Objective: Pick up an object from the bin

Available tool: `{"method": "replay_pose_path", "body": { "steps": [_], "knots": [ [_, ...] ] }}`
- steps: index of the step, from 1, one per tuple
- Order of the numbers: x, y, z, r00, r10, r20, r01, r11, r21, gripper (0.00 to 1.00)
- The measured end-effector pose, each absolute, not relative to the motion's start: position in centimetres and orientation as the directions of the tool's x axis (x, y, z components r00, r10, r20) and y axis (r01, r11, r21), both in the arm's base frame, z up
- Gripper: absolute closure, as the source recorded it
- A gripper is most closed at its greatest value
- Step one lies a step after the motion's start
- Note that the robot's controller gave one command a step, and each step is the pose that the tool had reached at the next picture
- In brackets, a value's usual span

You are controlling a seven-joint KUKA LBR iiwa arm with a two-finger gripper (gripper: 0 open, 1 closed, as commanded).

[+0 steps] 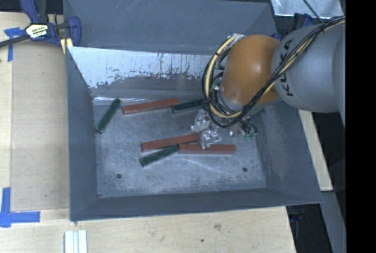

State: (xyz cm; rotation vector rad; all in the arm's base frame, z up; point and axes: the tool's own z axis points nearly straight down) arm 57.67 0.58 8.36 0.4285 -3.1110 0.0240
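Note:
My gripper (205,130) hangs low in the right middle of the bin, its metal fingertips down at the bin floor. Right under it lie two reddish-brown flat sticks: one (170,142) runs left from the fingers, another (208,149) lies just below them. A dark green stick (160,155) lies slanted against the left one. Behind the gripper a short dark green stick (188,105) touches the end of a third reddish-brown stick (148,106). Whether anything sits between the fingers I cannot make out.
One more dark green stick (107,115) lies slanted at the far left of the bin floor. The arm with its orange cover and cables reaches in from the right and hides the bin's right rear part.

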Motion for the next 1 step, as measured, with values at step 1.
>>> {"method": "replay_pose_path", "body": {
  "steps": [1],
  "knots": [
    [62.72,0.48,23.05,-0.94,-0.342,-0.007,-0.342,0.94,-0.003,1.0]
  ]
}}
